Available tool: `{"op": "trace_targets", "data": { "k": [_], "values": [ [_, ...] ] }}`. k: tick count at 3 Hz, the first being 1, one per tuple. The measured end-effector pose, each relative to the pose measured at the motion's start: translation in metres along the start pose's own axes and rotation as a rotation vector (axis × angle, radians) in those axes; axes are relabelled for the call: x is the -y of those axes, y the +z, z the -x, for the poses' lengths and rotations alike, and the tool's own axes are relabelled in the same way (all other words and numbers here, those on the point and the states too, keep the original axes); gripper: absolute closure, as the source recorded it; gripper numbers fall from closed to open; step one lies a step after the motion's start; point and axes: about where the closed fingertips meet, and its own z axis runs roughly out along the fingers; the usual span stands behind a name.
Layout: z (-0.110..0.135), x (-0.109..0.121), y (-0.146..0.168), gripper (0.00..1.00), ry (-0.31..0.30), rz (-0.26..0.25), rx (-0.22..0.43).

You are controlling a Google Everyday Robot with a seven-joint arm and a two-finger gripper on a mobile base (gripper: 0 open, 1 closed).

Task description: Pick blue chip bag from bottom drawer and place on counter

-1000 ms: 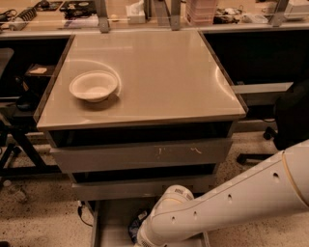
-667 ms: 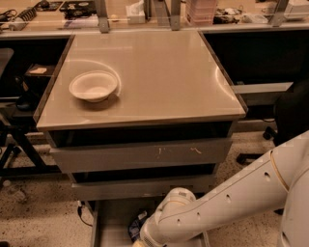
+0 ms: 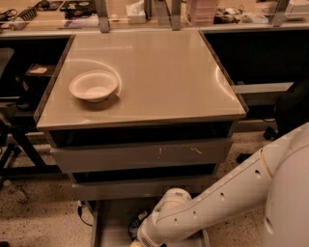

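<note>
The bottom drawer (image 3: 110,223) stands pulled open at the foot of the cabinet, a grey tray with low walls. A small part of the blue chip bag (image 3: 135,226) shows on its floor, mostly hidden behind my white wrist. My gripper (image 3: 143,240) reaches down into the drawer right beside the bag, at the frame's bottom edge, and is largely covered by the arm. The counter (image 3: 159,72) is the glossy beige cabinet top above.
A white bowl (image 3: 94,86) sits on the counter's left side. Two grey flat-fronted drawers (image 3: 145,155) are closed above the open one. A cluttered bench (image 3: 145,14) runs along the back. My arm fills the lower right.
My arm's upper section has swung up and nearer the camera at the right. The wrist stays down in the drawer by the bag.
</note>
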Motion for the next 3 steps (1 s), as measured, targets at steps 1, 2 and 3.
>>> {"op": "trace_targets", "data": {
  "k": [1, 2, 3],
  "values": [
    [0.006, 0.018, 0.031, 0.0, 0.059, 0.024, 0.014],
    [0.005, 0.033, 0.061, 0.0, 0.122, 0.043, 0.015],
    [0.0, 0.036, 0.094, 0.0, 0.184, 0.073, 0.003]
  ]
}}
